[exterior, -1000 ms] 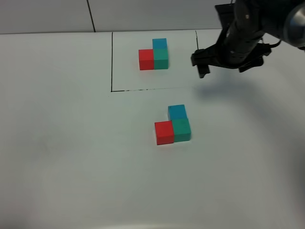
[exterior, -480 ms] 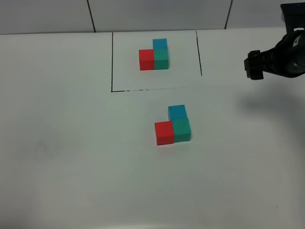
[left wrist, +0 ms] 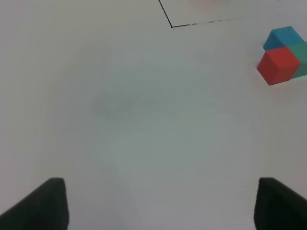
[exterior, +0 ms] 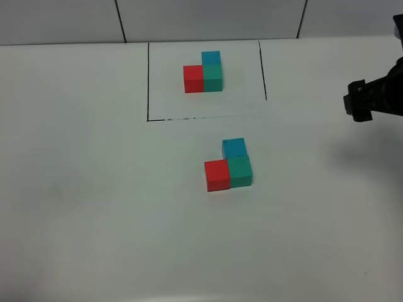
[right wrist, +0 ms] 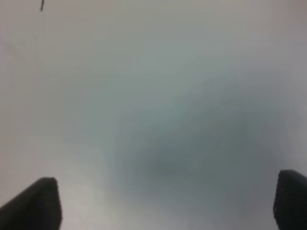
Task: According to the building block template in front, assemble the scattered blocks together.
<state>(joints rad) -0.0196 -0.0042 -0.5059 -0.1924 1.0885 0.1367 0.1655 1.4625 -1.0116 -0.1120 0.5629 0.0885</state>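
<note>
Below the building block template (exterior: 203,70), the scattered blocks (exterior: 228,165) seemingly touch.

Framed building block template (exterior: 204,71) at rear, scattered blocks (exterior: 229,165) joined in matching L, right end effector (exterior: 360,104) at edge

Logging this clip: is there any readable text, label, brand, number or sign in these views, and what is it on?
None can be read in any view.
The framed L-shaped cluster of red, teal-green and blue cubes: plain faces.
The unframed L-shaped group of matte red, teal-green and light blue cubes: plain faces.
The thin black drawn rectangle: lines only, no characters.
The black right end effector: no marking legible.
</note>
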